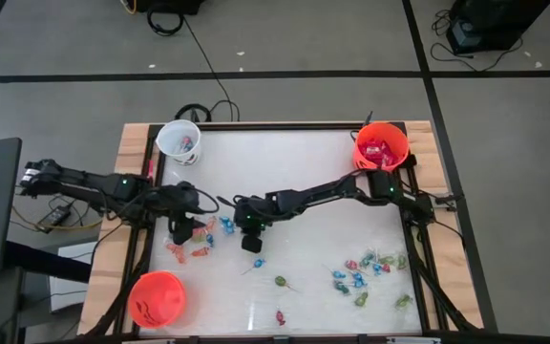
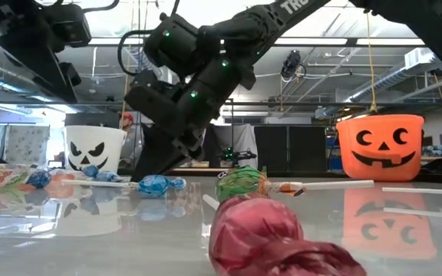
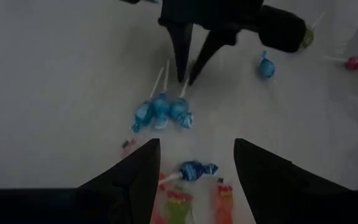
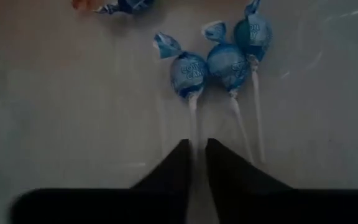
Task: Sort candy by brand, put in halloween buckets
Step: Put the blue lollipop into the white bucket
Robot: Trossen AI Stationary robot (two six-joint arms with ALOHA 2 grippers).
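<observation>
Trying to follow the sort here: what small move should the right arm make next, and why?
Probably lift straight up a little. The right end effector has its fingers nearly shut around the stick of one blue lollipop, which lies against two others on the table. A short lift would separate it. The left end effector hangs open nearby.

Left dark two-finger gripper (image 3: 194, 171) sits left of centre in the high view, fingers about half open, pointing down. Right dark two-finger gripper (image 4: 196, 155) reaches to frame centre, fingers nearly together, tips near the table.
</observation>
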